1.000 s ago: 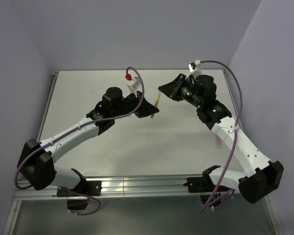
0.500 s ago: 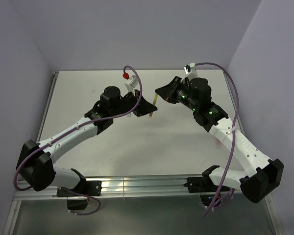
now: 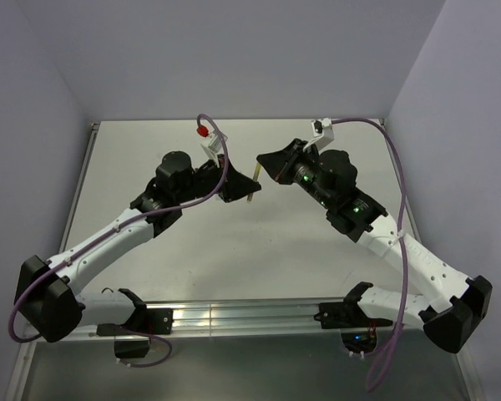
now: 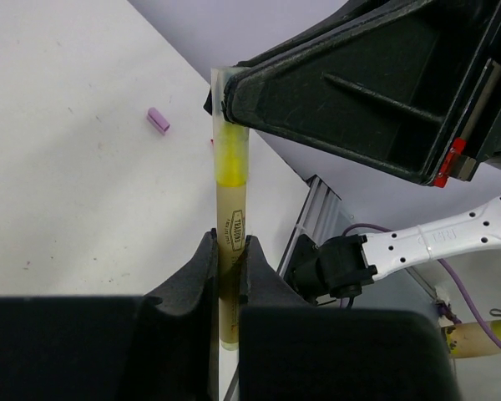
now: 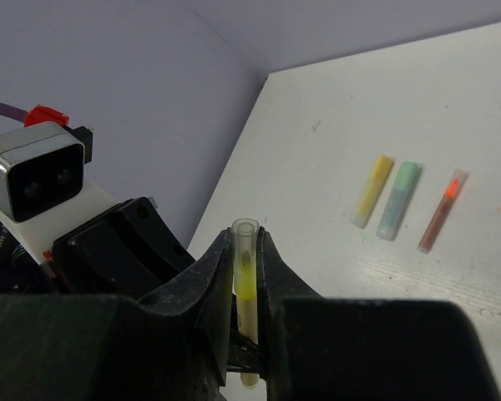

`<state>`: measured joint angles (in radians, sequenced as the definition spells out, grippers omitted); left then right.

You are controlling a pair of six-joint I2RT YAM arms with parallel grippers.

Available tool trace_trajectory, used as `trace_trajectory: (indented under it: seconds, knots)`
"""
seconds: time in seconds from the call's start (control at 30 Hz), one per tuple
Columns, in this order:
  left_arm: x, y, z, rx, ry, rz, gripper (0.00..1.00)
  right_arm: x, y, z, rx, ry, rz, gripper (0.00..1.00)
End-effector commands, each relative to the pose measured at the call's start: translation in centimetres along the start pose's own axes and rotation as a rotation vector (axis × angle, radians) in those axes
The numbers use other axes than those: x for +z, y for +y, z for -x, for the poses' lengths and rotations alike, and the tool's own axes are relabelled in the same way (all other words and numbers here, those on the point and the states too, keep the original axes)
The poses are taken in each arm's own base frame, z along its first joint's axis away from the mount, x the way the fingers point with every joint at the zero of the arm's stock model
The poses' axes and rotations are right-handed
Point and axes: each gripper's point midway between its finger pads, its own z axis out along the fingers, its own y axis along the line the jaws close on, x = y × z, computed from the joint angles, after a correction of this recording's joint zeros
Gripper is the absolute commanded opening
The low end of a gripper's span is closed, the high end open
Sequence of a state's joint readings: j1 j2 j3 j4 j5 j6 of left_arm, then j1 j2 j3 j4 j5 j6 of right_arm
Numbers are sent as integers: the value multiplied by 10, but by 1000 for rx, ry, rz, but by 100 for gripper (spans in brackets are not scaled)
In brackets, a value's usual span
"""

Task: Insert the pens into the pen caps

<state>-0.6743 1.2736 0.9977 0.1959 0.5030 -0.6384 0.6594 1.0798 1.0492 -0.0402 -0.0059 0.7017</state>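
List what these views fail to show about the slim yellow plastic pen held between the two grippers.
Left wrist view: upper end of the slim yellow plastic pen, partly behind the right gripper.
Right wrist view: its lower part, between the left gripper's fingers.
Top view: pen against pale translucent cap, too small to separate.

Right hand (image 3: 262,161) blocks left hand (image 3: 248,190) ahead (open table (image 3: 259,246) beneath).

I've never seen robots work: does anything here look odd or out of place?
Nothing looks spilled or broken. One oddity: the left gripper and the right gripper both clamp the same yellow pen, held above the table.
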Motion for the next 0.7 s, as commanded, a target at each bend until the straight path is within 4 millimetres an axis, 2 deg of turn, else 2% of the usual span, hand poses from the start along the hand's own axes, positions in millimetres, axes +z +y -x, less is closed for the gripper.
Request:
trace_trajectory:
  seconds: [0.0,0.13,0.27,0.67]
  knots:
    - [-16,-25,52,140,-183,-38,0,-14,18,-28,6,79,52,0]
    - [-26,-34,60,196,-219,-43,0,-22,31,-45,-15,102,68,0]
    - [-34,-42,69,234,-254,-47,0,-28,35,-61,-35,118,57,0]
    - [-46,-59,95,314,-304,-32,0,-33,38,-100,-111,203,5,0]
